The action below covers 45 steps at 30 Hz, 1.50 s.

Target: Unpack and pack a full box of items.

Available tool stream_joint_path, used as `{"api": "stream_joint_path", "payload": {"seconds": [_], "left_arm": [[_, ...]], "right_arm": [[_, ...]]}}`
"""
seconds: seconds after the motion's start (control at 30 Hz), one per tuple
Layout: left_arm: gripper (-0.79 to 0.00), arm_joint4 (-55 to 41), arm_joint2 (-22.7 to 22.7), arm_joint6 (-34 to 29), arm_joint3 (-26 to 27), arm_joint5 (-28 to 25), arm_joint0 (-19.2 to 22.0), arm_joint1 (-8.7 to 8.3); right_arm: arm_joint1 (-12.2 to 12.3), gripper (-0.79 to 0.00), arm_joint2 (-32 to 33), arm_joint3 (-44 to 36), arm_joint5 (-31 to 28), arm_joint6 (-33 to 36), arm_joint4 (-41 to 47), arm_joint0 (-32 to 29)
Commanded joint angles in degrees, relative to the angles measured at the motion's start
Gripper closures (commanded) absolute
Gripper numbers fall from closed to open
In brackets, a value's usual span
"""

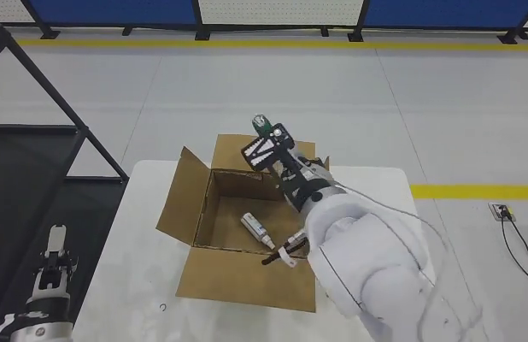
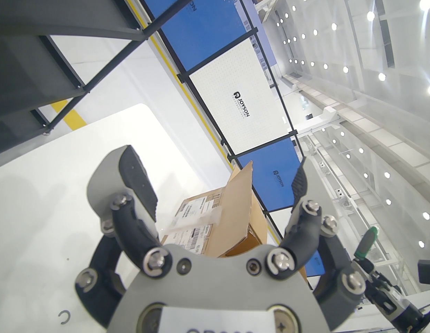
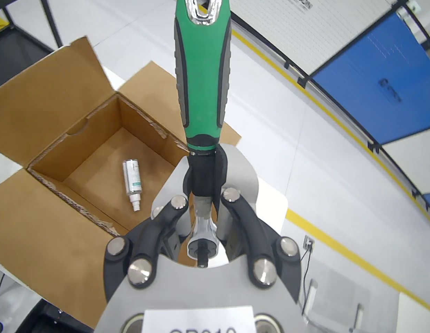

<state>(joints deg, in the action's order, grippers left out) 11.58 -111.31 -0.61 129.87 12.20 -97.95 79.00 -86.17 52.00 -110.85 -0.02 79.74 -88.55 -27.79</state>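
Note:
An open cardboard box (image 1: 214, 224) stands on the white table (image 1: 136, 282). Inside it lies a small white spray bottle (image 1: 255, 228), seen too in the right wrist view (image 3: 132, 183). A thin dark part of my right arm with a white end (image 1: 280, 253) shows over the box's near right edge. My right gripper (image 3: 204, 174) is shut on a ratchet wrench with a green handle (image 3: 202, 70), held upright above the box's far right corner (image 1: 262, 126). My left gripper (image 2: 218, 181) is open and holds nothing; it hangs off the table's near left side (image 1: 55, 256), well apart from the box (image 2: 215, 220).
A black metal rack (image 1: 42, 162) stands left of the table. A small C-shaped ring (image 1: 162, 309) lies on the table near the front edge. Blue and white panels (image 1: 281, 10) line the far floor. The box's flaps (image 1: 247, 282) spread outward.

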Motion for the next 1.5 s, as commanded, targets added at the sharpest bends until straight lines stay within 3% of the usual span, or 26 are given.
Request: {"api": "stream_joint_path", "payload": {"seconds": [0.0,0.27,0.53,0.93,1.47], "left_arm": [[-0.785,0.0,0.0,0.0,0.0,0.0,0.0,0.00],[-0.785,0.0,0.0,0.0,0.0,0.0,0.0,0.00],[-0.785,0.0,0.0,0.0,0.0,0.0,0.0,0.00],[-0.785,0.0,0.0,0.0,0.0,0.0,0.0,0.00],[-0.785,0.0,0.0,0.0,0.0,0.0,0.0,0.00]], "right_arm": [[-1.1,0.000,-3.5,6.5,-0.3,-0.8,2.9,3.8],[-7.4,0.000,-14.5,34.9,0.9,-3.9,15.4,15.6],[-11.8,0.000,-18.7,55.3,1.2,-4.6,22.2,18.9],[-15.2,0.000,-21.4,70.5,-0.5,-3.5,22.4,19.0],[-19.5,0.000,-20.5,87.2,-4.1,-13.6,26.7,20.9]]}}
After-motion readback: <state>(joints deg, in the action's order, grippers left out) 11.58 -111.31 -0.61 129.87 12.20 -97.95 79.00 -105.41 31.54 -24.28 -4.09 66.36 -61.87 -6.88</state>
